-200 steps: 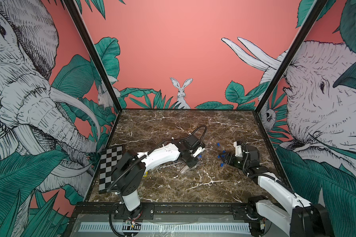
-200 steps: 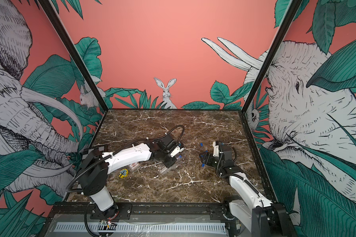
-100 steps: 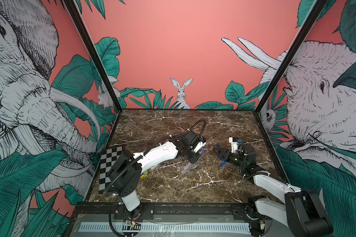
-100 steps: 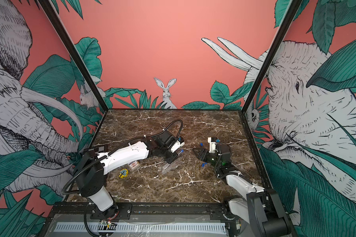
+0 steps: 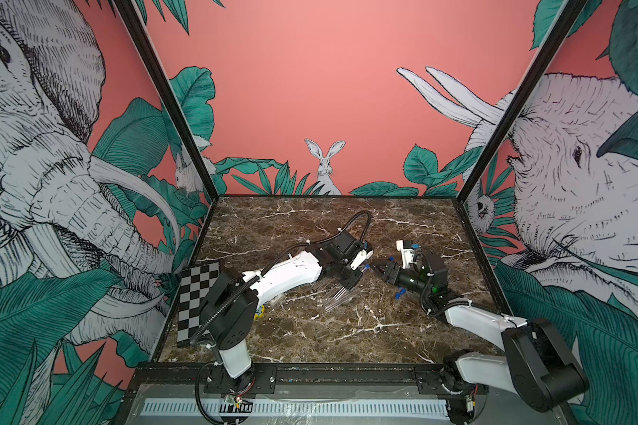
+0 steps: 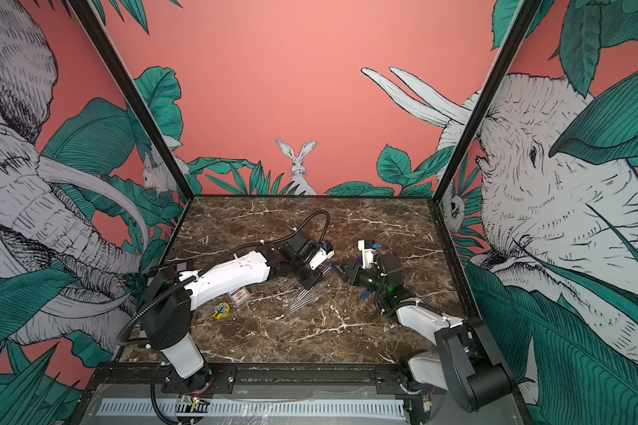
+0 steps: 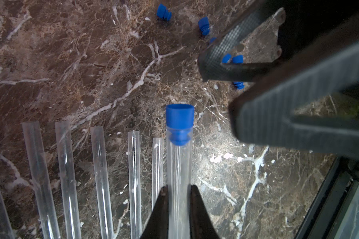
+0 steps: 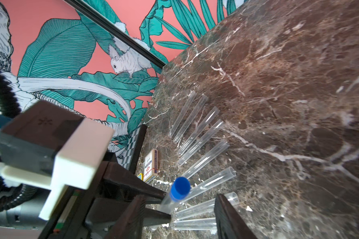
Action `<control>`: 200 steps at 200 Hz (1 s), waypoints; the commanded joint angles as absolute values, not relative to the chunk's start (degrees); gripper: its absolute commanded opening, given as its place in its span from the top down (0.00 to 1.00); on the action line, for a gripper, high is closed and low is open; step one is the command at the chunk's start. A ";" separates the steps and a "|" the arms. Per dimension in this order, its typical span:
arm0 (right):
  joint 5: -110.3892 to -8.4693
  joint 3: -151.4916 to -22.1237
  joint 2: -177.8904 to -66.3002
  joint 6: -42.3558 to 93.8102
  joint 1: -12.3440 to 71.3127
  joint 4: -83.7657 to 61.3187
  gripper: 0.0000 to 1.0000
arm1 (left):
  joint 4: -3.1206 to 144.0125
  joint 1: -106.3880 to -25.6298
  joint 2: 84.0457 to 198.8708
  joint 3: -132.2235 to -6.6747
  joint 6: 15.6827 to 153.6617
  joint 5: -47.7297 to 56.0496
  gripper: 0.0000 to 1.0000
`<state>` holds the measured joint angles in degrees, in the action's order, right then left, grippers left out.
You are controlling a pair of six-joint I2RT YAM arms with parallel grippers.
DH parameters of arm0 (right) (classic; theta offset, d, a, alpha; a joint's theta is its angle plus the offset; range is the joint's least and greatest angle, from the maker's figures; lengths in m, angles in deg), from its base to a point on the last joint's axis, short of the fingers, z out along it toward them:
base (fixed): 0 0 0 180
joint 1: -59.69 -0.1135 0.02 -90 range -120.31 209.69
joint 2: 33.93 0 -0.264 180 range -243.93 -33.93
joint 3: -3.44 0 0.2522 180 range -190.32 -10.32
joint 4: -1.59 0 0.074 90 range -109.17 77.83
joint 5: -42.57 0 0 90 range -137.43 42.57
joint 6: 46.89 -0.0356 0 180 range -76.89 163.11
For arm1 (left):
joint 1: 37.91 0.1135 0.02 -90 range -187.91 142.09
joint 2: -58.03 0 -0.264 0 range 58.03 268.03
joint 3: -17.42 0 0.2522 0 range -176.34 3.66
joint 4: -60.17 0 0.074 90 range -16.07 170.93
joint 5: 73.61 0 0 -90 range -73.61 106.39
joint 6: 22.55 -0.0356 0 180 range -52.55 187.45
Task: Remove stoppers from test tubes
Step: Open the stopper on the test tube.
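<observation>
My left gripper (image 7: 178, 189) is shut on a clear test tube (image 7: 179, 165), whose mouth carries a blue stopper (image 7: 180, 117). The right gripper (image 8: 178, 216) is open, its dark fingers (image 7: 278, 115) close to the stopper (image 8: 180, 188) but apart from it. In both top views the two grippers meet tip to tip at mid-table, left (image 5: 360, 270) and right (image 5: 378, 268). Several unstoppered test tubes (image 7: 101, 165) lie fanned on the marble under the left gripper (image 6: 323, 271). Loose blue stoppers (image 7: 163, 12) lie beyond, near the right gripper (image 6: 341, 268).
A checkerboard plate (image 5: 199, 290) leans at the left wall. A clear card case (image 6: 239, 294) and a small yellow object (image 6: 221, 310) lie under the left arm. More loose stoppers (image 5: 398, 292) sit beside the right wrist. Walls close in the marble table (image 5: 310, 342).
The right gripper has swung left to the held tube's stoppered end, and its jaws have narrowed. The left gripper has shifted slightly toward the back with the tube.
</observation>
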<state>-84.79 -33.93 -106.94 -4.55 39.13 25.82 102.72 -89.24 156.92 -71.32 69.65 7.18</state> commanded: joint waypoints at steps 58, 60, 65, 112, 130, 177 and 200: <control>-84.61 -35.69 -110.82 -7.29 36.79 33.33 0.50 | 101.02 -89.19 155.81 -72.46 70.68 5.88 0.85; -84.54 -35.69 -110.88 -7.33 36.76 33.39 0.50 | 100.94 -89.18 155.80 -72.46 70.68 5.85 0.85; -84.59 -35.68 -111.07 -7.41 36.70 33.63 0.50 | 100.77 -89.24 155.74 -72.38 70.64 5.69 0.85; -84.52 -36.33 -112.98 -8.85 35.80 36.25 0.55 | 100.55 -89.24 155.40 -72.28 70.41 5.05 0.85; -84.43 -36.48 -113.04 -9.15 35.66 36.67 0.57 | 100.49 -89.24 155.37 -72.11 70.41 4.89 0.85; -84.52 -36.40 -113.64 -11.06 35.61 39.27 0.62 | 100.03 -89.24 155.23 -71.89 70.46 4.83 0.85; -84.52 -36.58 -113.82 -11.39 35.52 39.59 0.65 | 100.00 -89.24 155.32 -71.92 70.44 4.88 0.85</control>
<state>-84.20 -35.00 -113.61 -9.75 36.05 34.41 100.80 -89.24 156.92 -71.32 69.91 5.65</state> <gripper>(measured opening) 0.361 0.154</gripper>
